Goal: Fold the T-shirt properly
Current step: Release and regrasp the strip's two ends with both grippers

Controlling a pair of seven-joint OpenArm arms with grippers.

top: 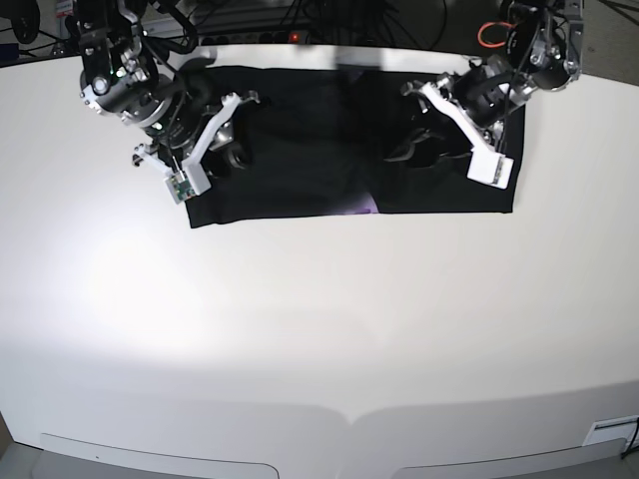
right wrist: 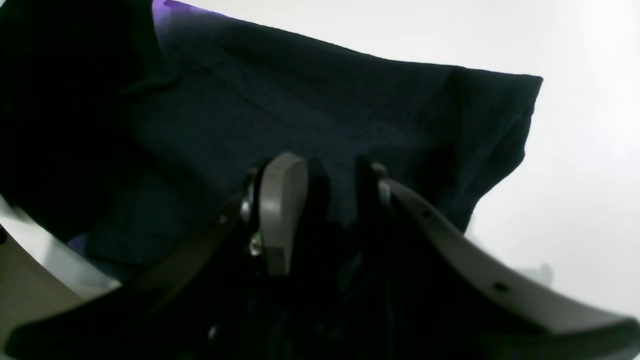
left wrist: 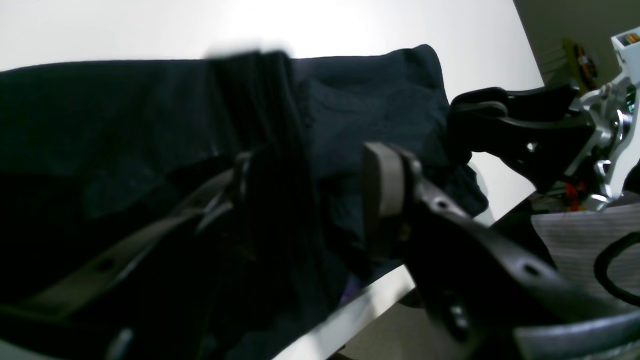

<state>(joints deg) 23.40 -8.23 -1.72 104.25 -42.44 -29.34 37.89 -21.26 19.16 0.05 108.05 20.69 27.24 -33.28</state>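
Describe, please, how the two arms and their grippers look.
Both arms are black with white brackets; each carries a small white camera box. The left gripper and right gripper have curved black fingers with grey pads and small holes. Silver metal shows behind, and an orange cable.

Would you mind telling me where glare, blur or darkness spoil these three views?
Left wrist view: the T-shirt is underexposed, a blurred dark fold crosses the middle, and the table blows out white. Right wrist view: soft focus, cloth nearly featureless. Base view: broad glare on the tabletop's left.
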